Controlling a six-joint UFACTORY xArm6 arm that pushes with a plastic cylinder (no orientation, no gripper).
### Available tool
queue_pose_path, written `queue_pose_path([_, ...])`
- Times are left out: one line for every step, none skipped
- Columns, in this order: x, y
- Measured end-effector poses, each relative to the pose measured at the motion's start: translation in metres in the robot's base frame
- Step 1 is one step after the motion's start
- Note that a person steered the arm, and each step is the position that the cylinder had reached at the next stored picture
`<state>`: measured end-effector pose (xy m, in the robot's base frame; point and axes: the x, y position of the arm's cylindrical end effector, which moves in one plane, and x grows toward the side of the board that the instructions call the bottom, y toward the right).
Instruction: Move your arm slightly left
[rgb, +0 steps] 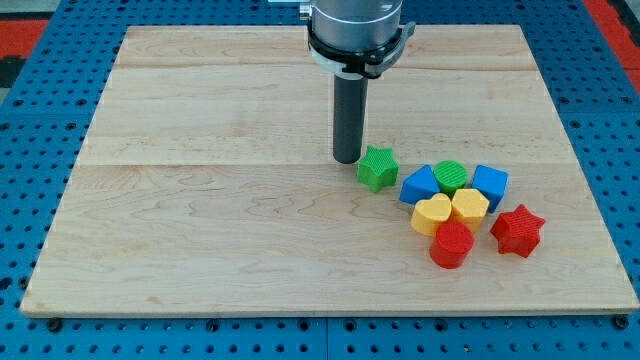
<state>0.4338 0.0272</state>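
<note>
My tip (347, 160) rests on the wooden board (200, 220) just left of a green star block (377, 167), very close to it or touching it. To the right lies a cluster: a blue block (420, 185), a green round block (451, 176), a blue cube (490, 185), a yellow heart block (431, 214), a yellow hexagon block (469, 207), a red round block (451, 244) and a red star block (517, 230).
The board sits on a blue perforated table (40, 90). The arm's grey body (357, 30) hangs over the board's top edge at centre.
</note>
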Motion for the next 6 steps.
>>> queue_pose_path([0.000,0.000])
queue_pose_path([0.000,0.000])
queue_pose_path([0.006,-0.009])
queue_pose_path([0.016,-0.031])
queue_pose_path([0.050,-0.103])
queue_pose_path([0.160,-0.058])
